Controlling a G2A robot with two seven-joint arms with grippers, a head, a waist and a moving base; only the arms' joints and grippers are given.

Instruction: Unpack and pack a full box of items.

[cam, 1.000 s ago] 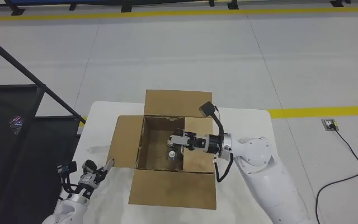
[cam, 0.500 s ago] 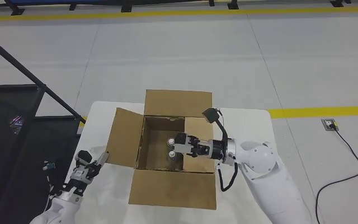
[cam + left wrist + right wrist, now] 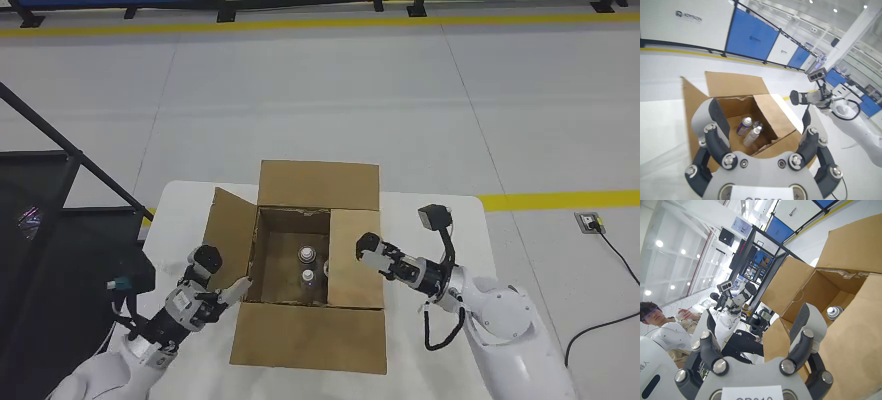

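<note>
An open cardboard box (image 3: 318, 185) stands in the middle of the white table (image 3: 185, 215), its flaps spread outwards. On its floor stand a purple spray can (image 3: 743, 126) and a white bottle (image 3: 752, 136), with a clear bottle (image 3: 758, 125) beside them; the can's cap (image 3: 833, 312) also shows over the box's rim. My left gripper (image 3: 222, 276) is open and empty, close to the box's left flap (image 3: 226, 240). My right gripper (image 3: 366, 247) is open and empty above the right flap (image 3: 352, 262), outside the box's opening.
A black metal frame (image 3: 40, 130) and a dark mat (image 3: 60, 270) lie left of the table. The front flap (image 3: 310, 338) lies flat towards the table's near edge. Bare tabletop shows right of the box (image 3: 440, 205).
My right gripper has pulled back out of the box to the right, holding nothing. My left arm has swung up and in from the table's near left corner to the left flap.
</note>
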